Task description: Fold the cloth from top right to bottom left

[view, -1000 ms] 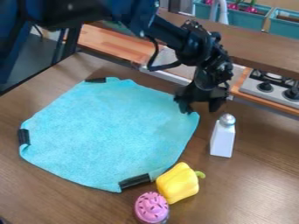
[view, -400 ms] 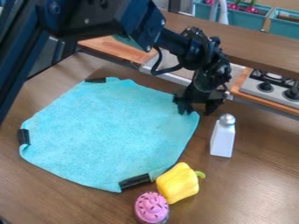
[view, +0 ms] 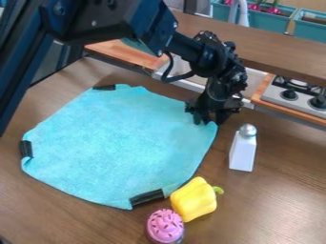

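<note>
Fuzzy turquoise cloth (view: 121, 143) lies spread on the wood-grain table (view: 274, 200), the black claw (view: 210, 118) at its top right corner.
Black strips (view: 147, 197) band three corners; a glossy yellow pepper (view: 193, 199) sits by the lower edge. The claw hides part of its corner, and whether it is apart or clamped I cannot tell.

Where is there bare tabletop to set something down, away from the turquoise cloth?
Bare brown wooden table shows right of the white, silver-topped shaker and yellow toy pepper, and below the cloth at lower left. It's crowded around the pepper and pink toy cupcake, and at the cloth's right corner by the black robot hand.
</note>
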You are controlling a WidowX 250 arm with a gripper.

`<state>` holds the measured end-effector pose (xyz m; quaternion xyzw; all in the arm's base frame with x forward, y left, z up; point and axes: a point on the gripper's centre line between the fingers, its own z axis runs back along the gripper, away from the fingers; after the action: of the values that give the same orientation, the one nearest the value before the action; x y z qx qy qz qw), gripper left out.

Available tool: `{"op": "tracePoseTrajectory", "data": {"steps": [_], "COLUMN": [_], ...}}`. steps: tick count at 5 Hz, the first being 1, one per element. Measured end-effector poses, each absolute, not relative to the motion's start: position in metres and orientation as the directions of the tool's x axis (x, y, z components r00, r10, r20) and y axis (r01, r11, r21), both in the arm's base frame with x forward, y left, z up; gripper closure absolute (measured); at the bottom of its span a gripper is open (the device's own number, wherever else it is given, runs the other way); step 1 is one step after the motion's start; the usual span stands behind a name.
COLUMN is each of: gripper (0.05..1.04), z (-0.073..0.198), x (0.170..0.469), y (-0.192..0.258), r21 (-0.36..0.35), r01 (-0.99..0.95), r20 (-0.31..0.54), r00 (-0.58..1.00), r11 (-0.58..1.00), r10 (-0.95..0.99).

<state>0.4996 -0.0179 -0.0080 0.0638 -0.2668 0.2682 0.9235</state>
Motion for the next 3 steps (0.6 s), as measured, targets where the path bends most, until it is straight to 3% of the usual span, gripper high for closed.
{"op": "tracePoseTrajectory", "data": {"steps": [1, 2, 3], "gripper": [0.735, 0.915, 1.014], "z": [-0.013, -0.008, 0.003], "x": [0.494, 0.488, 0.48], "y": [-0.016, -0.01, -0.01], "r21": [-0.019, -0.04, -0.094], "r01": [-0.52, -0.524, -0.531], "r20": [0.512, 0.493, 0.461], "r00": [0.729, 0.73, 0.727], "r11": [0.854, 0.851, 0.842], "r10": [0.455, 0.473, 0.509]}}
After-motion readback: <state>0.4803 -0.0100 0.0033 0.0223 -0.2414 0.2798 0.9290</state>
